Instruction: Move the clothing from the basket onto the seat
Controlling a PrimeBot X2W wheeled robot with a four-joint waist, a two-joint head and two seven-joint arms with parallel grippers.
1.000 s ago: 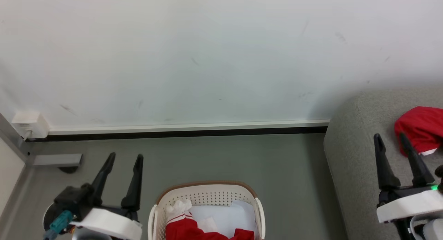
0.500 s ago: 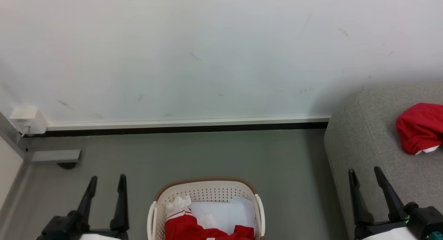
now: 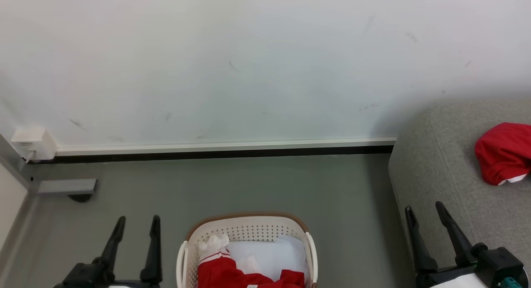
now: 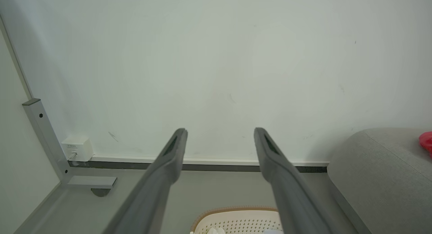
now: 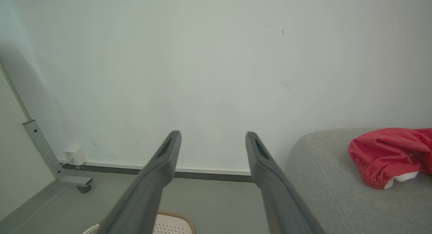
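We note a striped-cuffed red garment (image 3: 222, 275) lying in the basket (image 3: 249, 230), its lower part cut off by the frame edge. A second red garment (image 3: 502, 153) rests on the sofa (image 3: 435, 167), partly cropped. The left gripper (image 3: 138, 218) and right gripper (image 3: 424, 206) hover with fingers apart, empty.

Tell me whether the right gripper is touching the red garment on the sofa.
Apart. Head view shows bare grey sofa between the right gripper and the red garment.

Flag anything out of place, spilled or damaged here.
Nothing is spilled or broken. One red garment lies crumpled on the sofa; a second garment is heaped in the basket. The wall carries faint scuff marks.
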